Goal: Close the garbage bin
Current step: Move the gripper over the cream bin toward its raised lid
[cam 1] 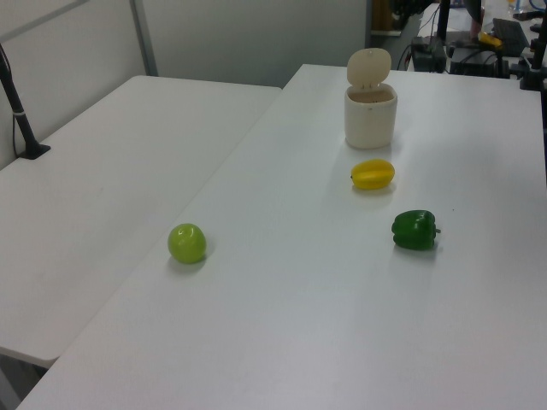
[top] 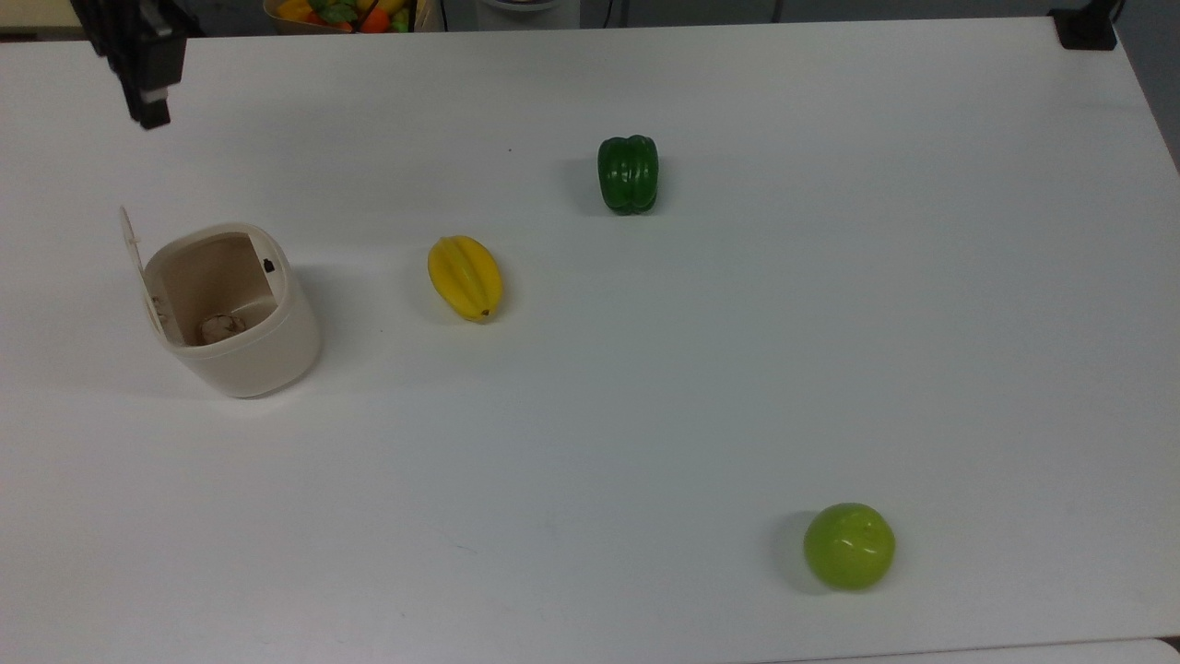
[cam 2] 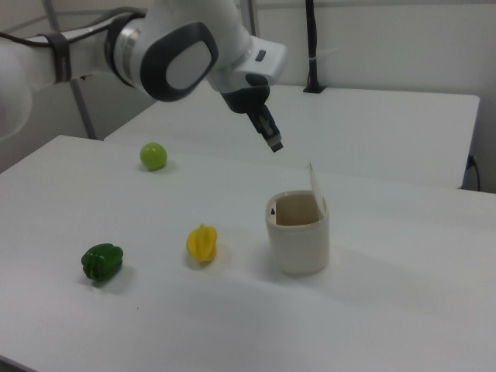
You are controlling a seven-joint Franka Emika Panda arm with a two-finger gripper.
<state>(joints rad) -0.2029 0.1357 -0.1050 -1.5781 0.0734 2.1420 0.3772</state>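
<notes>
Right view: bin (cam 2: 298,239) beside the starfruit (cam 2: 202,242), lid (cam 2: 315,186) upright; gripper (cam 2: 273,145) above the bin, grip unreadable, holding nothing; best to press the lid's back gently forward.

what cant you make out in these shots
- Claw: right view, whether its fingers are open or shut.
- Brownish thing at the bottom of the bin: top view, too small to identify.
- Box of colourful items: top view, cut off by the upper edge.
</notes>
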